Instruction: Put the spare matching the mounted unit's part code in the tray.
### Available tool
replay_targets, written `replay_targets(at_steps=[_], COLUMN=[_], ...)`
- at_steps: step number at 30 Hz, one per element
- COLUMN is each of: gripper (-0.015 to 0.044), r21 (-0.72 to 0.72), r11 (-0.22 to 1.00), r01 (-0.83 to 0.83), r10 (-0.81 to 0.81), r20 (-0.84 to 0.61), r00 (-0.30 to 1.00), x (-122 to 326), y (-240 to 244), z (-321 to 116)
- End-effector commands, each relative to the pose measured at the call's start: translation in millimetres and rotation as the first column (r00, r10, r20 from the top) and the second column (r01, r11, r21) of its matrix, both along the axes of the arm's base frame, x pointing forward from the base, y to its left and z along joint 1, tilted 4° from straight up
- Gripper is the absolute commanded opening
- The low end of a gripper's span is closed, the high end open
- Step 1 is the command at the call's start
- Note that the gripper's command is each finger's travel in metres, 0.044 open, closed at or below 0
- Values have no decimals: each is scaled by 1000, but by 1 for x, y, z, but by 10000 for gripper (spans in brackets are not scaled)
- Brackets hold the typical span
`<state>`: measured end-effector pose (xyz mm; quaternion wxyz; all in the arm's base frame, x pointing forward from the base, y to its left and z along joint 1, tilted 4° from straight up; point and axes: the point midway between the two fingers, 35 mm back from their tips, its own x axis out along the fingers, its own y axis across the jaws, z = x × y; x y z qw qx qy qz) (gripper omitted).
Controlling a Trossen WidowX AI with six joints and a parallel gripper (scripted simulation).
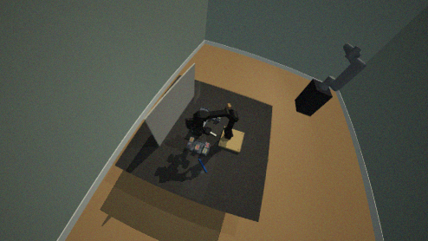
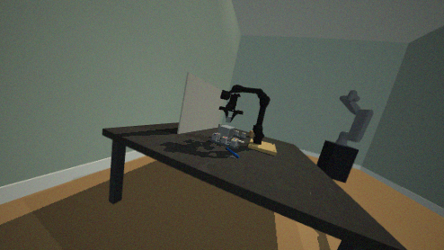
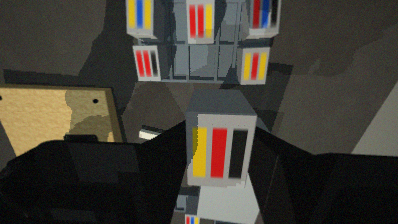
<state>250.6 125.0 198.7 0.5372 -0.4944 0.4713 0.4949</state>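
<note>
- One striped block (image 2: pixel 228 120) (image 3: pixel 221 150), marked yellow, red and black, is held above the table (image 2: pixel 279 180). It is taken to be the chosen spare; it is not in the tray.
- The gripper (image 2: pixel 229 117) (image 3: pixel 215 125) is closed on this block, one dark finger at either side. A clumsy or tilted grasp could let the block turn if an edge were struck.
- Five other blocks are seen beyond it. Red-red-black (image 3: pixel 148 63) and yellow-red-yellow (image 3: pixel 255 66) stand nearest; red-red-yellow (image 3: pixel 201 21) is placed centrally behind, between yellow-blue-yellow (image 3: pixel 140 14) and red-blue-black (image 3: pixel 265 12). Several share colours, so a wrong choice could follow from a code misread in dim light or in reversed order.
- A grey grid (image 3: pixel 197 60) is seen among these blocks. Should the carried block be swung low, a neighbour could be knocked.
- A pale surface (image 3: pixel 227 202) and a small striped label (image 3: pixel 191 220) are partly shown below the grasp. Whether the label is the mounted unit's code cannot be told, so the match is left unconfirmed.
- The tray cannot be identified with certainty; release beside it could result from poor alignment.
- Farther out, a wooden board (image 1: pixel 236 140) (image 2: pixel 265 147) (image 3: pixel 50 115), a blue stick (image 1: pixel 203 166) (image 2: pixel 232 152) and an upright panel (image 1: pixel 173 106) (image 2: pixel 198 105) are shown.
</note>
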Motion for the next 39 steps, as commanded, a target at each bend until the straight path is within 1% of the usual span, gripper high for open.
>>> replay_targets(at_steps=[1, 7, 15, 27, 39], gripper=[0, 0, 0, 0, 0], r21=[2, -1, -24, -27, -32], r11=[1000, 1000, 995, 984, 991], r01=[7, 18, 93, 178, 133], r10=[-7, -17, -92, -177, -132], r20=[12, 22, 26, 21, 23], r00=[1000, 1000, 995, 984, 991], x=[15, 32, 52, 72, 82], y=[-17, -43, -83, -143, -210], z=[4, 6, 6, 5, 0])
